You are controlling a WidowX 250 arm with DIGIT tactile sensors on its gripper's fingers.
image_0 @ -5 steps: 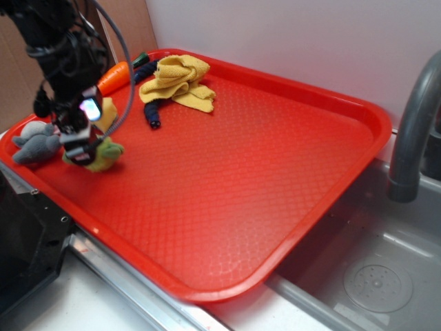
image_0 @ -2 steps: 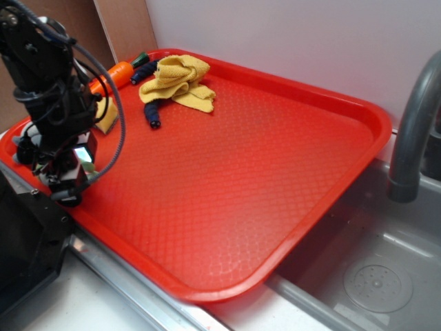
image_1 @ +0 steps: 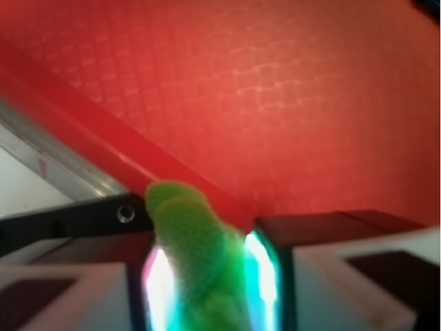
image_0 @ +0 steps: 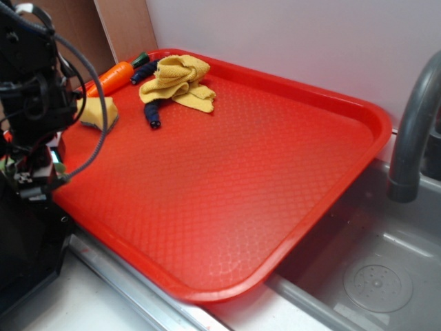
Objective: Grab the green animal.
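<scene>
Claw: the gripper is clenched on the green animal, its two fingers pressing the toy's sides with no gap showing.
Green animal: wedged between the fingers, its tip poking out past them, above the near rim of the red tray.
Position: gripper at the tray's left edge.
Elsewhere on tray: yellow sponge, carrot, yellow cloth, all well apart from the claw.

The green animal sits pinched between the fingers above the red tray.
</scene>
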